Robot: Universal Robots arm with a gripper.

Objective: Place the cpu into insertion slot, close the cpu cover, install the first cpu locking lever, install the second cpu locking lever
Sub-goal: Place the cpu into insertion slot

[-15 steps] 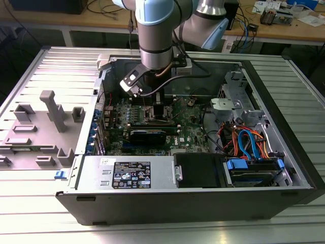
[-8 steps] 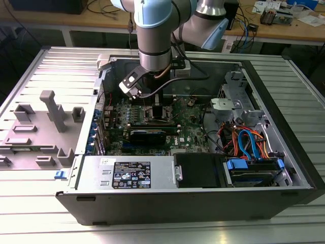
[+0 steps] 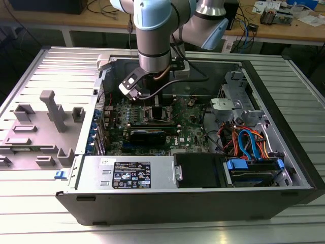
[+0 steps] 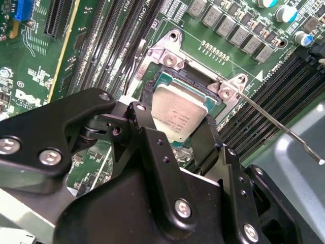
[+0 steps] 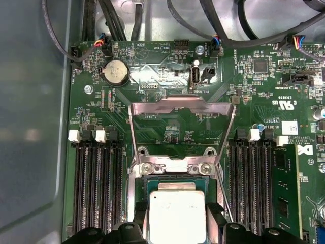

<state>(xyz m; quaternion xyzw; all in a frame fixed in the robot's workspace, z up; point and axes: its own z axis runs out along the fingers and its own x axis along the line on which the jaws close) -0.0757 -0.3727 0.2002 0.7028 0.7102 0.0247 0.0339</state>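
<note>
The gripper point(image 4: 175, 136) clasps the cpu point(image 4: 179, 113) by 2 opposite edges at the insertion slot point(image 4: 177, 80); seating looks unfinished. Behind the slot the cpu cover point(image 5: 183, 103) stands open, and a locking lever point(image 4: 274, 121) juts free.

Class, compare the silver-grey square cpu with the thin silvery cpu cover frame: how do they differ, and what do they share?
The silver-grey square cpu is a solid plate; the thin silvery cpu cover frame has a cut-out middle. The cpu lies flat at the socket, held by the gripper; the cover is swung open. Both are square, grey metal.
</note>
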